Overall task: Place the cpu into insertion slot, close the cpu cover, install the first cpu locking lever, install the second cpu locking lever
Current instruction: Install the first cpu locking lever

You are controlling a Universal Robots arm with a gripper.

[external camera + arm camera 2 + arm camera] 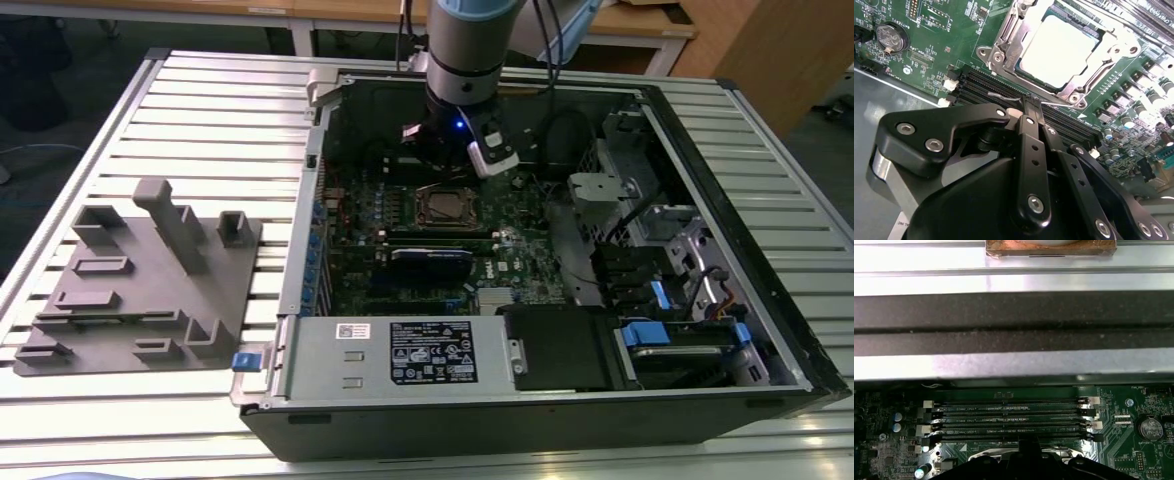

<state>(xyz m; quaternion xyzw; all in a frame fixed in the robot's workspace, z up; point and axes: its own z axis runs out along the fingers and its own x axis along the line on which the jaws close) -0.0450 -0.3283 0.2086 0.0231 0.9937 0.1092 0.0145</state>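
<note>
While the pale silver-grey square cpu [1059,50] lies in the silvery-rimmed insertion slot [441,207] under the lowered silvery metal-frame cpu cover [1008,41], the black gripper [1026,107], fingers drawn together, sits at a thin wire locking lever [996,94] beside long black memory slots [974,82].

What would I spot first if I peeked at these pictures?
A big open black computer case lies on the slatted metal table, with the grey robot arm poked into it. In the second wrist view, the pale silver square cpu shines inside its silvery metal cover frame on the green motherboard, just beyond the black gripper.
</note>
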